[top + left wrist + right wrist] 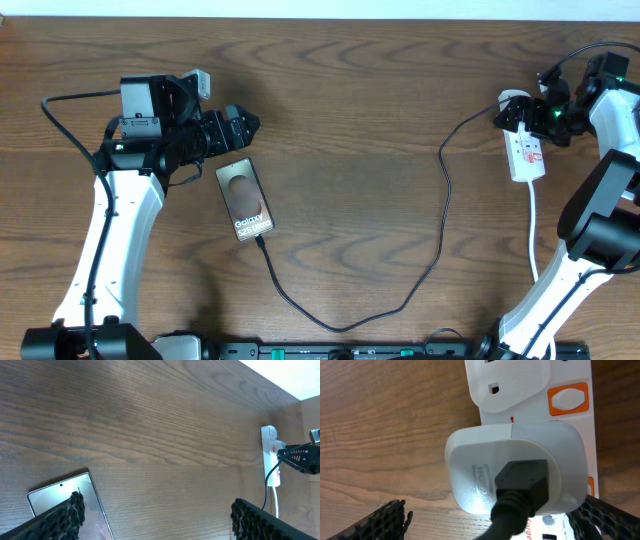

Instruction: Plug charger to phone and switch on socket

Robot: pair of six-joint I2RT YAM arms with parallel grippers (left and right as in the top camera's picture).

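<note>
Overhead / phone: flat on the desk, screen up, just below the left gripper, whose jaws are spread and empty.
Overhead / charger: tip meets the phone's near edge, but I cannot tell whether it is seated. The cable loops right to the socket.
Overhead / right gripper: hovers over the socket's far end.
Left wrist / phone: one corner shows under a finger; nothing pinched.
Right wrist / adapter: white block plugged into the socket, gripper spread either side, holding nothing.
Right wrist / switch: orange rocker, apart from both fingers.
Risk: this rocker may serve the neighbouring outlet. Pressing it leaves the charger dead. A shove could slide the strip and tug the cable from the phone.
</note>
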